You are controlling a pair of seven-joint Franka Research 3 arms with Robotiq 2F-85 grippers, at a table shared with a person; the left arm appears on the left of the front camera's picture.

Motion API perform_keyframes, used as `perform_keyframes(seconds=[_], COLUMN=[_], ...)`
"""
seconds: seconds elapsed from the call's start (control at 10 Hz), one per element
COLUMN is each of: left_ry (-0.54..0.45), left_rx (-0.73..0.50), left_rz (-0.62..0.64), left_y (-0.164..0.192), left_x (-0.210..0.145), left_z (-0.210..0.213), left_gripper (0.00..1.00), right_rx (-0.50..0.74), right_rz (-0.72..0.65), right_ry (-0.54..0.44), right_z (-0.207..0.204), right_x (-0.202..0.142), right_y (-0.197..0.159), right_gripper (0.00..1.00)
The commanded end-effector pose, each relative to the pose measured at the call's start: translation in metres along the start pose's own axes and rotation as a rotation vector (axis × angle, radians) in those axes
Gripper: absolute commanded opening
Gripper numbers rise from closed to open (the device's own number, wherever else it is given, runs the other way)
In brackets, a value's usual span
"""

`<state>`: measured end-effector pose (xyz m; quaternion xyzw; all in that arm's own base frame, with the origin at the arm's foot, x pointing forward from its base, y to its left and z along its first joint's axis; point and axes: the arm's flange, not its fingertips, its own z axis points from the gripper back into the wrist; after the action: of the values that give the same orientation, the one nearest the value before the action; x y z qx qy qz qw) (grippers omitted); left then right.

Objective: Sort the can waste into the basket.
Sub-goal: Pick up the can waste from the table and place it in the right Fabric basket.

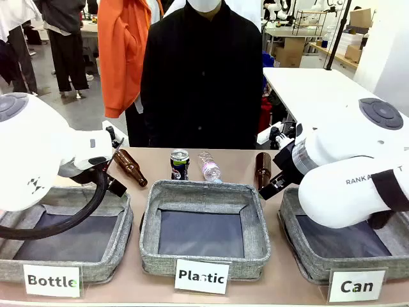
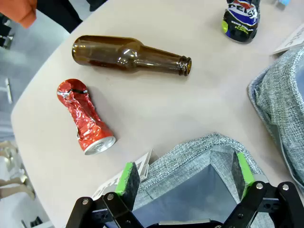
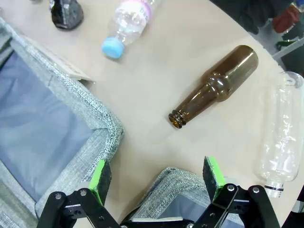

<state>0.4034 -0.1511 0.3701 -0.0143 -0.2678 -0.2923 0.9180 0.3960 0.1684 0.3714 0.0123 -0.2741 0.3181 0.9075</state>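
Observation:
The dark navy can stands upright on the table behind the middle basket; the left wrist view shows the dark can at its top edge. The crushed red can lies on its side near the table's left corner. My left gripper is open above a corner of the "Bottle" basket, with nothing between its fingers. The "Can" basket sits at the front right, under my right arm. My right gripper hangs open over the Can basket's corner.
A brown bottle lies at the left and another brown bottle at the right. A clear plastic bottle lies beside the dark can, a second clear bottle near the right edge. The "Plastic" basket sits mid-front. A person stands across.

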Motion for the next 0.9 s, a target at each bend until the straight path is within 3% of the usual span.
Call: perform_keyframes(seconds=[0.0, 0.8], left_ry=[0.0, 0.0], left_rx=[0.0, 0.0], left_rz=[0.0, 0.0], left_y=[0.0, 0.0], left_x=[0.0, 0.0], left_z=[0.0001, 0.0001], left_gripper=[1.0, 1.0], right_rx=[0.0, 0.0], right_rz=[0.0, 0.0], right_ry=[0.0, 0.0], right_z=[0.0, 0.0], right_x=[0.0, 0.0], right_y=[0.0, 0.0], right_gripper=[1.0, 1.0])
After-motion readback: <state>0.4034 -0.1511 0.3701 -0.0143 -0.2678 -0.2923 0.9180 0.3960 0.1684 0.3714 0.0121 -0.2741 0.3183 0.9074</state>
